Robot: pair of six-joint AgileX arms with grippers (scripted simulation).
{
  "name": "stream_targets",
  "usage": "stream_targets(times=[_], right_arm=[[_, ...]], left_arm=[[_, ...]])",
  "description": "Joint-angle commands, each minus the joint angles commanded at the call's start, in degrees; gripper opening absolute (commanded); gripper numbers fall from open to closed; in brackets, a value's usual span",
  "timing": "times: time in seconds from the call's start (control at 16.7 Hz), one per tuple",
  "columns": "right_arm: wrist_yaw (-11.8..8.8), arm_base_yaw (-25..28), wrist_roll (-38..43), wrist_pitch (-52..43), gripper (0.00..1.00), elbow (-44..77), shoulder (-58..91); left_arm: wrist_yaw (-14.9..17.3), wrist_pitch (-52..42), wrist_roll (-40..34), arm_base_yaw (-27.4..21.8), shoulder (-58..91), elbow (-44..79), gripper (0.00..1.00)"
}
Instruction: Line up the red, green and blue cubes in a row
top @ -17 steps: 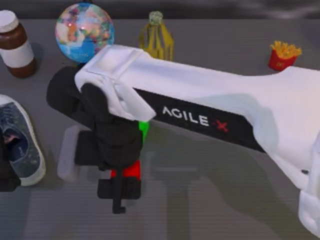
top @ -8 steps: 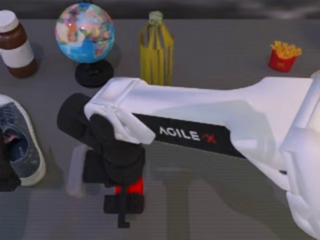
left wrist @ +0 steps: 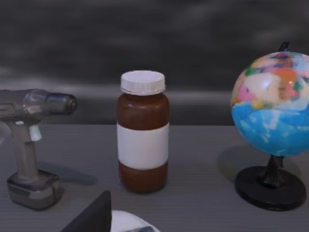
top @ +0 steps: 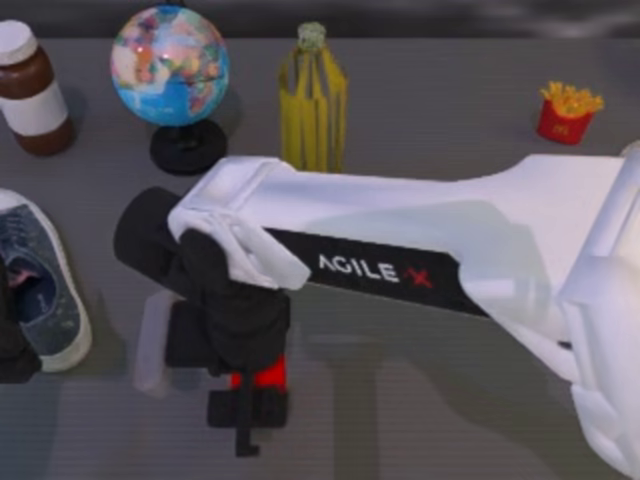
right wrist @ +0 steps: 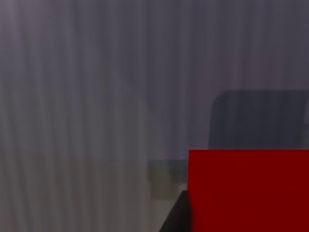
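Note:
My right arm reaches across the table to its left-centre. Its gripper (top: 252, 392) is shut on the red cube (top: 259, 374), low over the table near the front. The right wrist view has the red cube (right wrist: 248, 191) filling one corner, with a dark finger (right wrist: 175, 218) pressed against its side. The green and blue cubes are hidden; the right arm covers much of the middle. My left arm is parked at the table's left edge (top: 10, 350), and only a dark finger tip (left wrist: 94, 216) shows in the left wrist view.
Along the back stand a brown bottle (top: 30, 85), a globe (top: 170, 65), a yellow bottle (top: 313, 100) and a fries carton (top: 567, 112). A blue shoe (top: 40, 285) lies at the left. A drill (left wrist: 29, 145) shows in the left wrist view.
The right arm carried the red cube toward the table's front, and the green cube slipped out of sight beneath it. Over the last half second it has hardly moved.

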Motion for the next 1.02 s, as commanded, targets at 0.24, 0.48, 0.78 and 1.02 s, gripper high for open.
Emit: stream_targets(times=[0.24, 0.48, 0.78, 1.02], right_arm=[[0.00, 0.00, 0.00, 0.00, 0.90, 0.00, 0.00], [0.00, 0.00, 0.00, 0.00, 1.00, 0.00, 0.00], [0.00, 0.00, 0.00, 0.00, 1.00, 0.00, 0.00], [0.01, 0.07, -0.11, -2.35, 1.00, 2.40, -0.34]], left_arm=[[0.00, 0.00, 0.00, 0.00, 0.00, 0.00, 1.00], [0.00, 0.00, 0.00, 0.00, 0.00, 0.00, 1.00], [0.00, 0.00, 0.00, 0.00, 0.00, 0.00, 1.00], [0.00, 0.00, 0.00, 0.00, 0.00, 0.00, 1.00]])
